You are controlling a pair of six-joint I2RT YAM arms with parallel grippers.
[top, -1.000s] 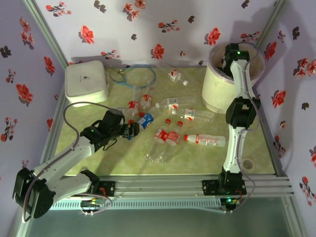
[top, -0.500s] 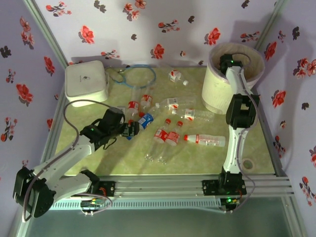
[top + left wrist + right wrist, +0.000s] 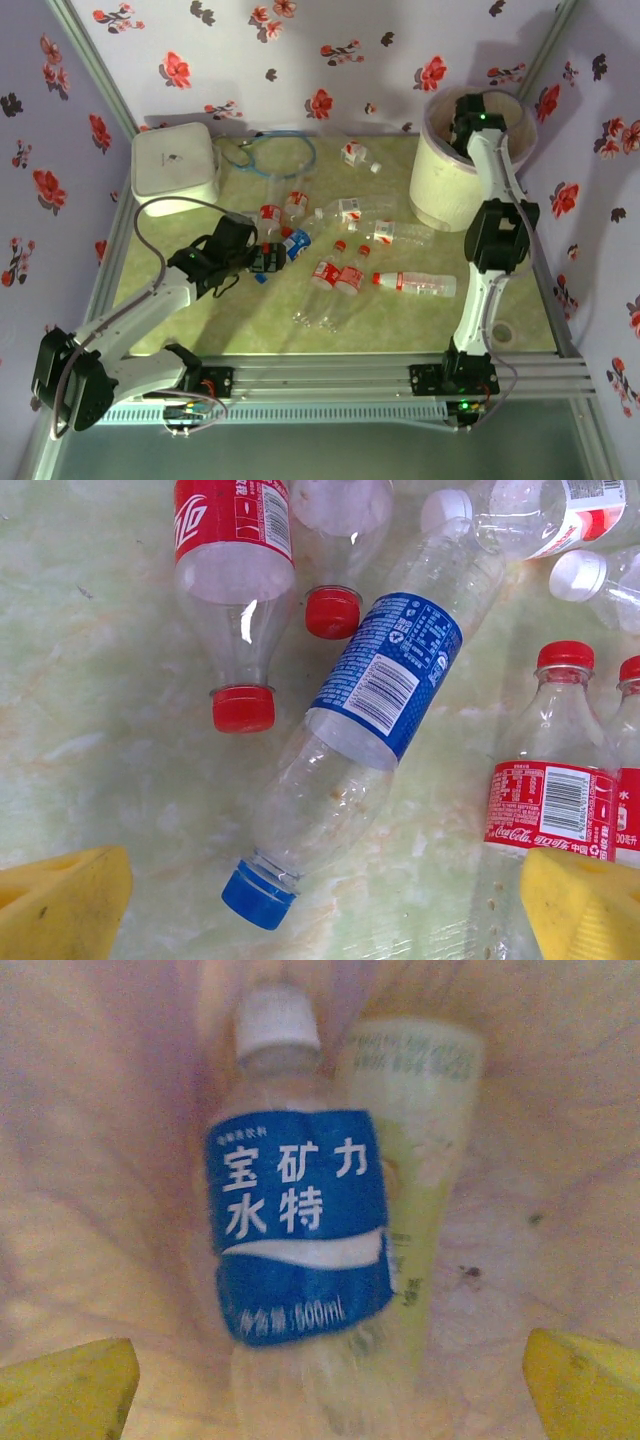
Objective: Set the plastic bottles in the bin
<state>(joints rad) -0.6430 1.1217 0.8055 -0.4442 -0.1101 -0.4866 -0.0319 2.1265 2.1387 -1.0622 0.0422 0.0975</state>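
Left fingers [image 3: 60, 905] are spread wide over the blue-capped bottle [image 3: 385, 675] on the worktop [image 3: 100, 730], looks lined up to grab. Right fingers [image 3: 580, 1375] hang wide, empty, over the bin [image 3: 440, 185].

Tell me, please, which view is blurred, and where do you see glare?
Right wrist: blurred and soft, with a warm pinkish cast; the white-capped bottle smears toward its base. Left wrist: sharp, the barcode on the blue-capped bottle is crisp, and a white glare streak lies on the red-labelled bottle. Top external: in focus, tinted violet.
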